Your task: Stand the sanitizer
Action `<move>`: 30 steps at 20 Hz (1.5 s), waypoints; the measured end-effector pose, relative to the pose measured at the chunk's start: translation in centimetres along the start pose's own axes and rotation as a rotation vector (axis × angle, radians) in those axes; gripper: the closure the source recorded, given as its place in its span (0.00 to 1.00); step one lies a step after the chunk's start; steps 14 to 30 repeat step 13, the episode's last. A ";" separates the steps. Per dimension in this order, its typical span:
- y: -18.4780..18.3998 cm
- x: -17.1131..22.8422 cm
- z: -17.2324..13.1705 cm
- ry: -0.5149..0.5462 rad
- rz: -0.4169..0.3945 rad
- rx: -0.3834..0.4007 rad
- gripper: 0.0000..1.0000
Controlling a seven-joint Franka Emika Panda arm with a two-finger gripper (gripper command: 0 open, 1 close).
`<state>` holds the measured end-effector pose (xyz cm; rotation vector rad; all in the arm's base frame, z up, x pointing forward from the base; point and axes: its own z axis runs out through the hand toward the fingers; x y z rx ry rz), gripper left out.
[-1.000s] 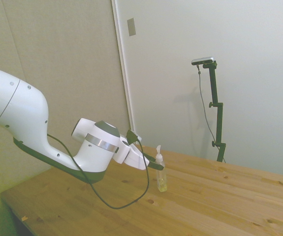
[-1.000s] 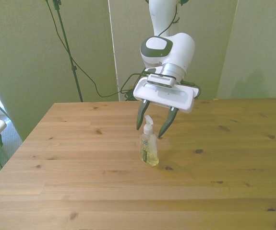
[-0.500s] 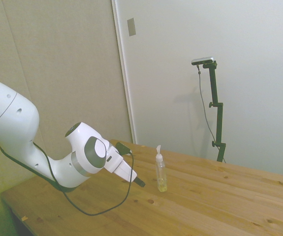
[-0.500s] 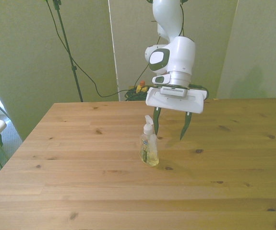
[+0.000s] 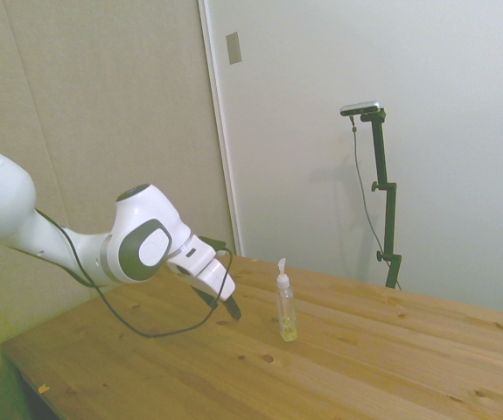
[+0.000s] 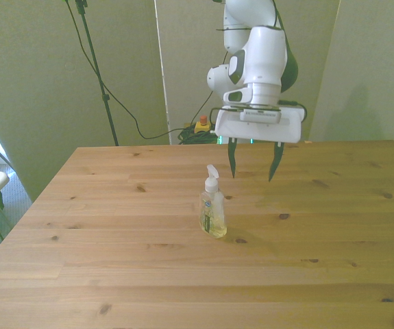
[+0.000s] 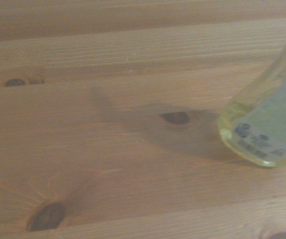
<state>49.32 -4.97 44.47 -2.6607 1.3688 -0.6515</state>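
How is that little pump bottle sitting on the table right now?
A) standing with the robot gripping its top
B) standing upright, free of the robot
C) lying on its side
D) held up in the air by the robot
B: the sanitizer stands upright on the table, and the open end effector hangs apart from it.

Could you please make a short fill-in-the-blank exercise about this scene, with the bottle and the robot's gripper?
1. The sanitizer stands ____ on the wooden table.
2. The gripper has its fingers ____ and holds nothing.
3. In the front view, the gripper hangs toward the front view's ____ of the sanitizer.
4. The sanitizer's pump top is ____ in colour.

Missing words: upright; open; right; white
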 end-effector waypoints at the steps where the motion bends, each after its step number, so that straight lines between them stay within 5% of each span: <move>1: 0.5 0.4 -0.8 -0.009 -0.014 -0.007 0.00; 13: 4.9 -4.0 -3.3 -0.150 -0.106 -0.089 0.00; 30: 4.9 -4.0 -3.3 -0.150 -0.106 -0.089 0.00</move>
